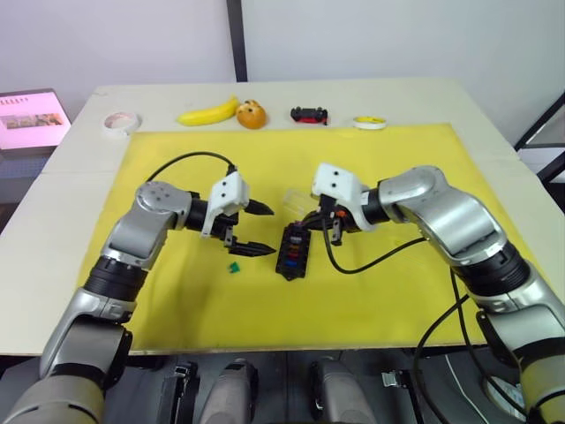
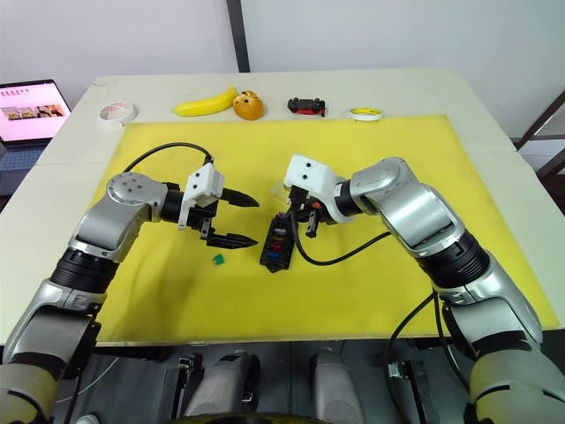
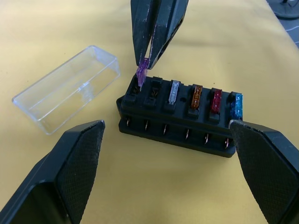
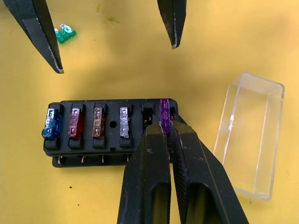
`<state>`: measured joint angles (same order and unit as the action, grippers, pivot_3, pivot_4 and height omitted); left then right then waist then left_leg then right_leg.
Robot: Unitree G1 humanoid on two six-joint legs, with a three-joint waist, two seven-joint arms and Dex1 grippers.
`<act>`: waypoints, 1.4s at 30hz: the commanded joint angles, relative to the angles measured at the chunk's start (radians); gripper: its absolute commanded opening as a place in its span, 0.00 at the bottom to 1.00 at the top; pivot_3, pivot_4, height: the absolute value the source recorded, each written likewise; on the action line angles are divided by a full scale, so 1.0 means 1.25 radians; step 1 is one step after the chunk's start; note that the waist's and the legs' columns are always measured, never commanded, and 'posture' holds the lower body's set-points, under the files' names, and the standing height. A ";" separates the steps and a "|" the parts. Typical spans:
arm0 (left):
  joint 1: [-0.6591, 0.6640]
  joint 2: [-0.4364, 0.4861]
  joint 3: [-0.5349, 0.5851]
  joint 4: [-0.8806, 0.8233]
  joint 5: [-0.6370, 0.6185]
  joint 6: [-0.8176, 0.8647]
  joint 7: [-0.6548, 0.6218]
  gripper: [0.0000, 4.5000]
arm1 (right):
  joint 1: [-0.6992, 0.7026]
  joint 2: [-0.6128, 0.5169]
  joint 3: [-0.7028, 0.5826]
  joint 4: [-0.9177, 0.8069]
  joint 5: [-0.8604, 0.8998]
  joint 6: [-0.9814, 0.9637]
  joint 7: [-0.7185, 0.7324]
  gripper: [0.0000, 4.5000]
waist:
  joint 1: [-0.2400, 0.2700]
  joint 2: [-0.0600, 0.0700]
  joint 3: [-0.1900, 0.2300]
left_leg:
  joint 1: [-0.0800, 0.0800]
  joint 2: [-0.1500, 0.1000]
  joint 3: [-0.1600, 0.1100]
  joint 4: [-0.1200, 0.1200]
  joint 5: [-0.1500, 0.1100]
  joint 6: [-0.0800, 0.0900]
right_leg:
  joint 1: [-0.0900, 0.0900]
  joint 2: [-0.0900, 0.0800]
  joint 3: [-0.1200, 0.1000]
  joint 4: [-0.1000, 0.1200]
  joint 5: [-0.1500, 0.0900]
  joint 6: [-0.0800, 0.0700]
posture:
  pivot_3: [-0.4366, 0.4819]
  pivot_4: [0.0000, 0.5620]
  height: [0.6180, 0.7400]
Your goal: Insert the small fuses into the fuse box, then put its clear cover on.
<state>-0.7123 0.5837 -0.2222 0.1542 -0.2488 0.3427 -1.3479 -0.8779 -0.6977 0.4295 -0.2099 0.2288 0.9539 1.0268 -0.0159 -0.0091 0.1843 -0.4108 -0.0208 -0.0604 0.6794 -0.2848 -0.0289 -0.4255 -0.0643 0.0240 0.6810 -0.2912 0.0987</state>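
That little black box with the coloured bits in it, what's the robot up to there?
It is filling a fuse box. The right gripper pinches a purple fuse at the end slot. Four fuses already sit in the row: blue, red, amber and clear. One slot beside the purple fuse looks empty. The left gripper hovers open beside the box, near a green fuse lying on the yellow mat. The clear cover lies off the box, upside down beside it.
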 commanded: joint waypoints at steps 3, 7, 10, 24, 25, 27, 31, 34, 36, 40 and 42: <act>-0.006 0.003 0.004 -0.022 -0.004 -0.004 0.001 1.00 | -0.017 -0.008 0.000 -0.032 -0.004 -0.002 0.009 0.05 | 0.000 0.000 0.000 | 0.000 0.000 0.000 0.000 0.000 0.000 | 0.000 0.000 0.000 0.000 0.000 0.000 | 0.48 0.27 1.00; -0.005 0.003 0.004 -0.022 -0.005 -0.004 0.002 1.00 | -0.013 -0.003 0.006 -0.037 -0.007 0.003 0.005 0.05 | 0.000 0.000 0.000 | 0.000 0.000 0.000 0.000 0.000 0.000 | 0.000 0.000 0.000 0.000 0.000 0.000 | 0.48 0.27 1.00; -0.005 0.003 0.004 -0.022 -0.005 -0.004 0.001 1.00 | -0.011 -0.004 0.010 -0.033 -0.013 0.000 0.003 0.05 | 0.000 0.000 0.000 | 0.000 0.000 0.000 0.000 0.000 0.000 | 0.000 0.000 0.000 0.000 0.000 0.000 | 0.48 0.27 1.00; -0.006 0.002 0.004 -0.021 -0.005 -0.005 0.003 1.00 | -0.009 -0.002 0.020 -0.039 -0.016 0.002 0.003 0.05 | 0.000 0.000 0.000 | 0.000 0.000 0.000 0.000 0.000 0.000 | 0.000 0.000 0.000 0.000 0.000 0.000 | 0.48 0.27 1.00; -0.005 0.002 0.004 -0.021 -0.005 -0.005 0.003 1.00 | -0.009 -0.002 0.021 -0.040 -0.016 0.002 0.004 0.05 | 0.000 0.000 0.000 | 0.000 0.000 0.000 0.000 0.000 0.000 | 0.000 0.000 0.000 0.000 0.000 0.000 | 0.48 0.27 1.00; -0.005 0.002 0.004 -0.021 -0.004 -0.005 0.003 1.00 | -0.010 -0.002 0.023 -0.042 -0.015 0.003 0.006 0.05 | 0.000 0.000 0.000 | 0.000 0.000 0.000 0.000 0.000 0.000 | 0.000 0.000 0.000 0.000 0.000 0.000 | 0.48 0.27 1.00; -0.005 0.001 0.003 -0.021 -0.004 -0.005 0.004 1.00 | -0.013 -0.001 0.024 -0.042 -0.016 0.004 0.006 0.05 | 0.000 0.000 0.000 | 0.000 0.000 0.000 0.000 0.000 0.000 | 0.000 0.000 0.000 0.000 0.000 0.000 | 0.48 0.27 1.00; -0.005 0.001 0.004 -0.022 -0.005 -0.004 0.004 1.00 | -0.017 -0.003 0.034 -0.034 -0.026 -0.002 0.006 0.05 | 0.000 0.000 0.000 | 0.000 0.000 0.000 0.000 0.000 0.000 | 0.000 0.000 0.000 0.000 0.000 0.000 | 0.48 0.27 1.00; -0.004 0.001 0.004 -0.022 -0.005 -0.005 0.005 1.00 | -0.019 -0.005 0.040 -0.029 -0.034 -0.005 0.007 0.05 | 0.000 0.000 0.000 | 0.000 0.000 0.000 0.000 0.000 0.000 | 0.000 0.000 0.000 0.000 0.000 0.000 | 0.48 0.27 1.00; -0.002 0.002 0.005 -0.024 -0.005 -0.004 0.005 1.00 | -0.021 -0.005 0.047 -0.027 -0.040 -0.007 0.013 0.05 | 0.000 0.000 0.000 | 0.000 0.000 0.000 0.000 0.000 0.000 | 0.000 0.000 0.000 0.000 0.000 0.000 | 0.48 0.27 1.00; -0.002 0.003 0.005 -0.025 -0.006 -0.003 0.005 1.00 | -0.021 -0.004 0.047 -0.028 -0.042 -0.007 0.016 0.05 | 0.000 0.000 0.000 | 0.000 0.000 0.000 0.000 0.000 0.000 | 0.000 0.000 0.000 0.000 0.000 0.000 | 0.48 0.27 1.00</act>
<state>-0.7123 0.5837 -0.2222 0.1541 -0.2488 0.3428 -1.3444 -0.8784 -0.6969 0.4920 -0.2297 0.1798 0.9526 1.0393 -0.0158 -0.0091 0.1843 -0.4108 -0.0208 -0.0605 0.6795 -0.2848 -0.0290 -0.4255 -0.0643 0.0240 0.6810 -0.2912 0.0986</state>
